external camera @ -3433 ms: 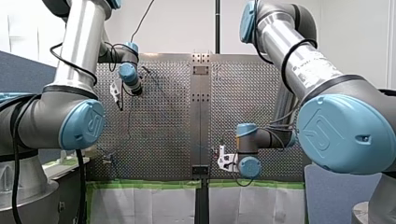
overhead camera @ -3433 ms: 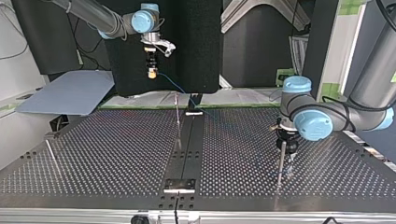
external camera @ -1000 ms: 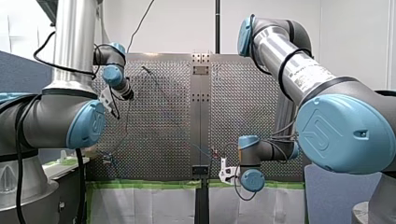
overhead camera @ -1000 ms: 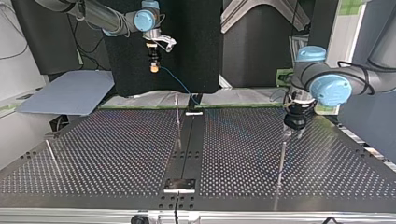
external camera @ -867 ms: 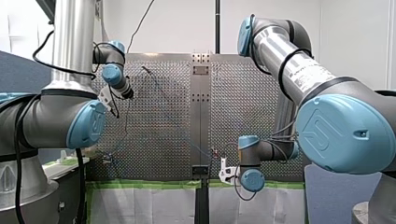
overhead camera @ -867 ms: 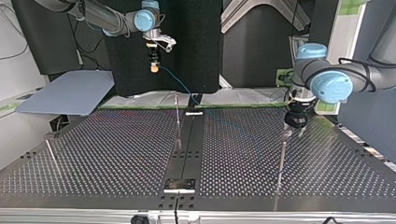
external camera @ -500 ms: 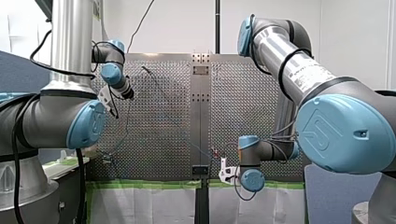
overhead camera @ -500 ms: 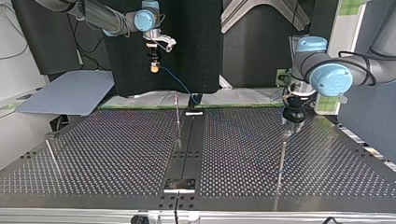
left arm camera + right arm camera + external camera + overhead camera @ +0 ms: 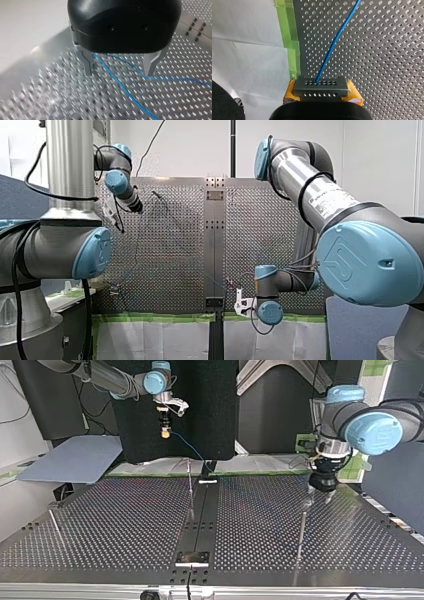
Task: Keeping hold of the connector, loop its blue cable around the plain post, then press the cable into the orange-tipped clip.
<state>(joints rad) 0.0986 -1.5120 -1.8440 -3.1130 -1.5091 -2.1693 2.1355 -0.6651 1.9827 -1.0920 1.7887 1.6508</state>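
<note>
No lettering is reading clearly; a printed label [image 9: 334, 195] on my right arm [image 9: 300, 165] is showing too small.

Connector [image 9: 320, 86]: dark grey holed block, clamped between my right gripper's [image 9: 322, 92] yellow pads [image 9: 353, 91]. Blue cable [image 9: 337, 40]: thin, leaves its face, runs ahead. Plain post [image 9: 301, 530]: thin upright rod, top view's right.

The front view looks over the tabletop [image 9: 280, 230] from behind and above; the top view faces back across it, low at its far edge. Both wrist views hang close over it, sharing the blue cable [image 9: 117, 82].
</note>
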